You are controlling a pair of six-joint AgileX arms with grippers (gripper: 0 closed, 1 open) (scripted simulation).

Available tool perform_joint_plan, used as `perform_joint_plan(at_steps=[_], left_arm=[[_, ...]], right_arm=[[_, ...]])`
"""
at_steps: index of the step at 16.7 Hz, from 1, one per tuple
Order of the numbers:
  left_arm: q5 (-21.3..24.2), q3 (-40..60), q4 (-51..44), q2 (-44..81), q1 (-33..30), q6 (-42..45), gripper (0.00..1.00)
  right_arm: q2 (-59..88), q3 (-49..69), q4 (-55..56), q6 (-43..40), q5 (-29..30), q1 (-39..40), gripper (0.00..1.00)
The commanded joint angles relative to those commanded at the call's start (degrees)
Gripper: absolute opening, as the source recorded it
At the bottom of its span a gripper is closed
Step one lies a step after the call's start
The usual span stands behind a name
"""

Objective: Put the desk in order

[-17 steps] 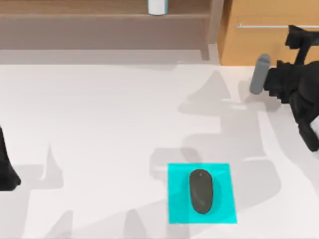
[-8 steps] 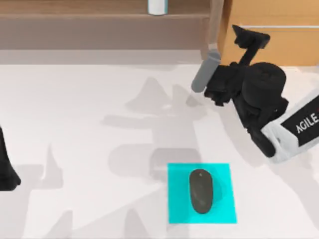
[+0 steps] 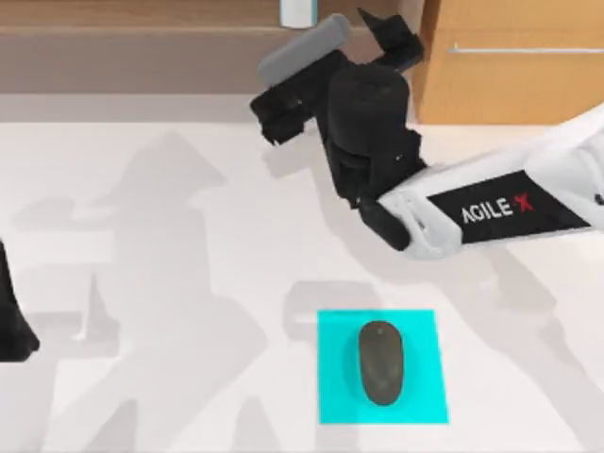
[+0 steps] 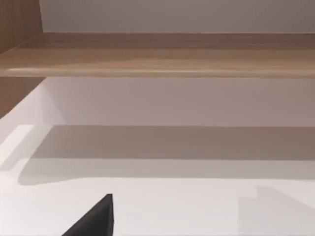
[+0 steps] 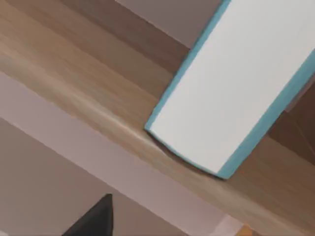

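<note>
- White desk [image 3: 170, 236] spreads below a brown shelf [image 3: 142, 38] at the back.
- Right gripper [image 3: 283, 99] carries nothing, the shelf just ahead.
- Left arm [image 3: 14, 321] sits parked at the left edge.

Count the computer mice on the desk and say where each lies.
1. The dark mouse lies on the cyan mat, toward the desk's near edge, right of centre.
</note>
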State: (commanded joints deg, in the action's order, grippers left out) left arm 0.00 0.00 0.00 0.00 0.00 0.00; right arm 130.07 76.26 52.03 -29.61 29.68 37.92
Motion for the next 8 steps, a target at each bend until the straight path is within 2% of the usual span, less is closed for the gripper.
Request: perform_joint_plan(at_steps=[4, 8], left_arm=[[0.0, 0.0, 0.0, 0.0, 0.0, 0.0, 1.00], [0.0, 0.0, 0.0, 0.0, 0.0, 0.0, 1.00]], right_arm=[[2.0, 13.2, -9.7, 17.1, 6.9, 1.6, 1.00], [3.3, 22.0, -16.7, 27.5, 12.0, 2.5, 1.00]])
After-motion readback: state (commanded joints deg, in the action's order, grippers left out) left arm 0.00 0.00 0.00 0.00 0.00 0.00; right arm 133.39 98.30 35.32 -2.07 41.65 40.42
